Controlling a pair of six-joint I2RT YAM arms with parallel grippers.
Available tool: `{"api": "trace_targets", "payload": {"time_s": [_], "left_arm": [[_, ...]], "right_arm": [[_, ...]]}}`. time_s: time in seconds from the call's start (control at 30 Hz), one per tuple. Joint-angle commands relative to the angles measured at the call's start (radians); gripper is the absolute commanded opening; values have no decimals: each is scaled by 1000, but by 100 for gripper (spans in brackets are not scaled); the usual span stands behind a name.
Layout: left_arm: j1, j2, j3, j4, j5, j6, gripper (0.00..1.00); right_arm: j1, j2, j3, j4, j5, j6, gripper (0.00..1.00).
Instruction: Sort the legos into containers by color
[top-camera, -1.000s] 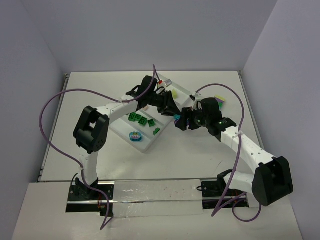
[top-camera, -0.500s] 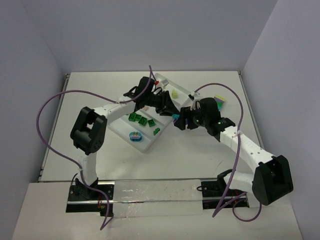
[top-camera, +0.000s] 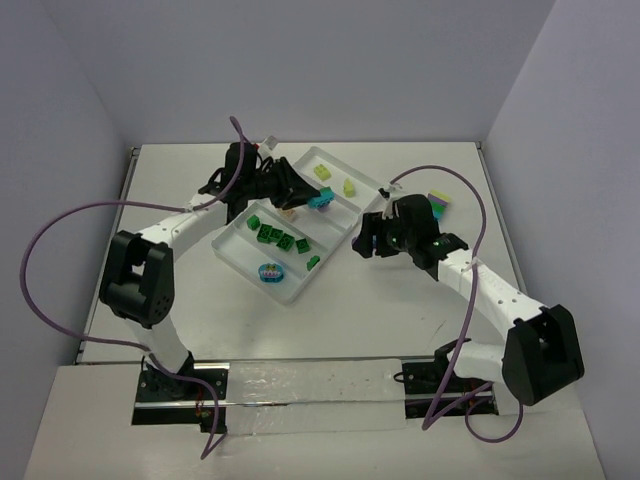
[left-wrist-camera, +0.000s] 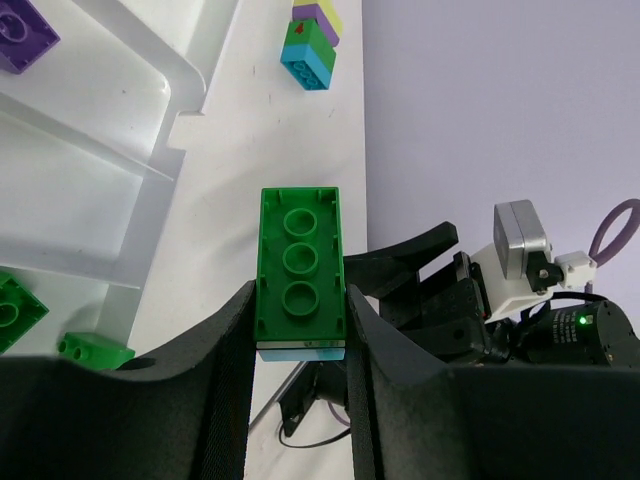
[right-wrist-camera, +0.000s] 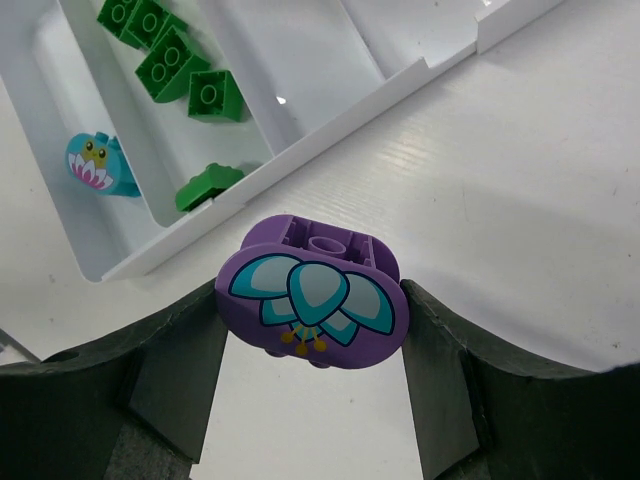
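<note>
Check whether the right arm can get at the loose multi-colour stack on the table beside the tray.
Probably not yet. The stack lies on bare table close to the right gripper, seemingly unobstructed, but its jaws are shut on a purple flower-printed piece that must go first.

the green brick (left-wrist-camera: 299, 268) and the purple brick (right-wrist-camera: 310, 290) are smooth, glossy plastic, the purple one with a printed flower. the tray (right-wrist-camera: 300, 50) is shiny translucent-white plastic. the table (right-wrist-camera: 520, 200) looks matt white, faintly grained. the left gripper's fingers (left-wrist-camera: 225, 400) are dull black plastic.
</note>
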Motion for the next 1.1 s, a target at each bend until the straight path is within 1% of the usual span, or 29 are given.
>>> {"api": "trace_targets", "payload": {"time_s": [0.0,0.03,0.1,0.13,0.2,0.27,0.37,0.53,0.73,0.9,1.07], "left_arm": [[21,-68,-17,28,-11,10,0],[40,-93,-35,19,-14,18,0],[70,-134,-42,-61,-48,43,0],[72,-138,-42,-69,-51,64,0],[85,-178,-16,-201,-147,144,0],[101,-218,-13,-245,-204,170,0],[134,-277,-30,-306,-251,200,0],[198,-377,-80,-328,-328,206,0],[220,-407,-92,-346,-314,212,0],[220,-417,-114,-340,-304,209,0],[220,-411,-112,-338,-296,211,0]], "right_arm": [[0,36,75,38,41,44,22],[1,60,107,48,43,65,22],[18,119,142,69,69,98,21],[19,125,160,71,72,109,21],[39,215,240,72,88,136,21],[50,296,282,67,97,143,22],[78,409,385,52,125,149,23],[89,529,477,54,158,155,25],[89,670,611,3,221,176,28],[90,709,637,9,239,190,28],[95,672,604,34,240,193,28]]}}
